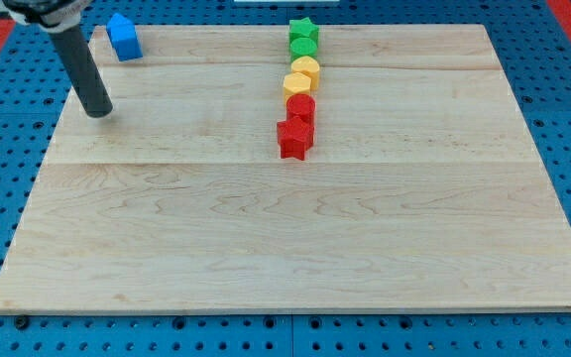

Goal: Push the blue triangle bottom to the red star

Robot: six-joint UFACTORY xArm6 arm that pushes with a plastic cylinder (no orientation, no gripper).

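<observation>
The blue triangle (pixel 124 37) sits at the board's top-left corner, well apart from the red star (pixel 293 139), which lies toward the view's right and lower down, at the bottom end of a column of red, yellow and green blocks near the board's middle. My tip (pixel 99 112) stands just below the blue block and slightly to its left, not touching it; I have no jaws to open or close, only the bare rod. As I judge it, I am on the wrong side: I must get round to its top-left before shoving it down and rightward to a spot below the star.
</observation>
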